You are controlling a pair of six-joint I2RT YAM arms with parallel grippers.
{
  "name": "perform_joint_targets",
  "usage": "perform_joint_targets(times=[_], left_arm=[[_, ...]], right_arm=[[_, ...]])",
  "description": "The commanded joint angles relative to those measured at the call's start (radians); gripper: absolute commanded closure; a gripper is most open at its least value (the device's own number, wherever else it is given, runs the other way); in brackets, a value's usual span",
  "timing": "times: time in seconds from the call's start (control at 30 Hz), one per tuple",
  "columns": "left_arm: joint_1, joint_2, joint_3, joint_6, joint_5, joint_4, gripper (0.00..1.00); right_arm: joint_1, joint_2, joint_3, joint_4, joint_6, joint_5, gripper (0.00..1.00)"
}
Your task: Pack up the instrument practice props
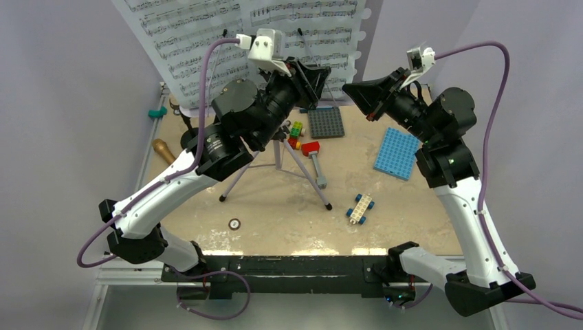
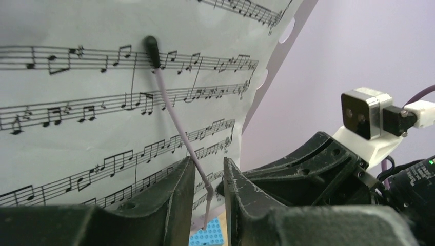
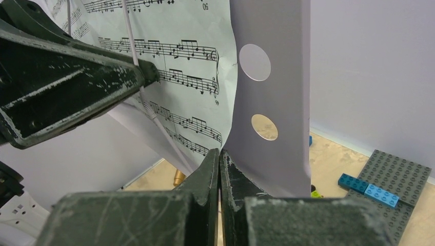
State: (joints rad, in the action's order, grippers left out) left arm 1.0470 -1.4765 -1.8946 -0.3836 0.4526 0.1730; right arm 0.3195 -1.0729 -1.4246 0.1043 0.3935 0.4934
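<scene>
The lilac music stand stands at the table's back on tripod legs, with white sheet-music pages on it. My left gripper is raised in front of the pages. In the left wrist view its jaws are apart, with the stand's thin lilac page-holder wire between them and not pinched. My right gripper is at the stand's lower right. In the right wrist view it is shut at the lower corner of a page, whose edge curls into the tips. The gold-brown microphone lies at the left edge. I cannot make out the black mic stand.
A grey baseplate, a blue baseplate, a red-headed hammer, stacked coloured bricks and a small brick car lie on the table. A small ring lies near the front. A teal piece sits at the left rail.
</scene>
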Motion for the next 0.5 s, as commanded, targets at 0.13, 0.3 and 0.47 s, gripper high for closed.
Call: perform_joint_targets(times=[0.13,0.3,0.47], left_arm=[[-0.004,-0.001,-0.015,0.065,-0.033,-0.134,0.73],[-0.004,-0.008,-0.008,0.066,-0.069,-0.138,0.84],[-0.004,-0.007,0.003,0.071,-0.096,-0.15,0.99]], right_arm=[[-0.004,0.021,-0.008,-0.018,0.011,0.011,1.0],[-0.003,0.017,-0.013,-0.011,0.014,0.01,1.0],[-0.003,0.018,-0.022,0.002,0.012,-0.004,1.0]])
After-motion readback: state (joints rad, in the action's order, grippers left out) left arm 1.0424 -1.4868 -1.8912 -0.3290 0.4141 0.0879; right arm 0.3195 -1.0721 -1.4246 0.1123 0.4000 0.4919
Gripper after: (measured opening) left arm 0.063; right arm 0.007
